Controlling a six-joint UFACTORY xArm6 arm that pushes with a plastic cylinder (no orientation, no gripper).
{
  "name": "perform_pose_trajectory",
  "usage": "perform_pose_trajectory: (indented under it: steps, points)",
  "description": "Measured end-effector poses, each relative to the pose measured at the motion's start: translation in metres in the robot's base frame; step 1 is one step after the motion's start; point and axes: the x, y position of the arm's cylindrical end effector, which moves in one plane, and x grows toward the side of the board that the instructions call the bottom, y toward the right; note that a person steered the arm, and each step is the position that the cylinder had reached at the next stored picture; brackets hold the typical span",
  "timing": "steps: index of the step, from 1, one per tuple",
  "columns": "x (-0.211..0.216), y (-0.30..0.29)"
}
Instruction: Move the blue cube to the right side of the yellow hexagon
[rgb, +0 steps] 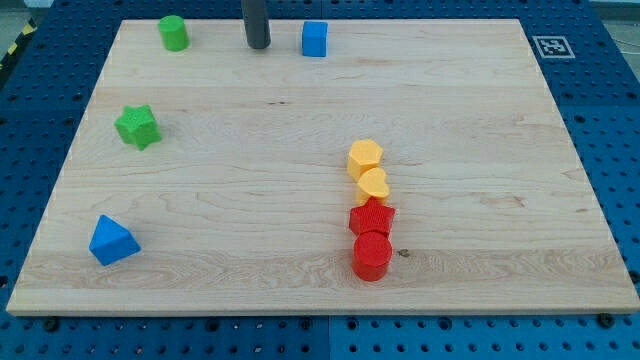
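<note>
No pincer shows: my tip rests near the wooden surface's top edge, just left of the blue cube, well above the yellow hexagon.

tip: top edge of table, just left of blue cube
yellow hexagon: mid-right, well below cube

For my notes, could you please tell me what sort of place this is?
Probably a robotics lab bench: a wooden board on blue perforated panels, a fiducial marker, and my tip near the blue cube.
</note>
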Motion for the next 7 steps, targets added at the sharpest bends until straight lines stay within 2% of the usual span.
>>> perform_pose_trajectory:
  steps: [1, 4, 7]
  points:
    - [-0.016, 0.012]
    - [0.002, 0.088]
    - [0.021, 0.106]
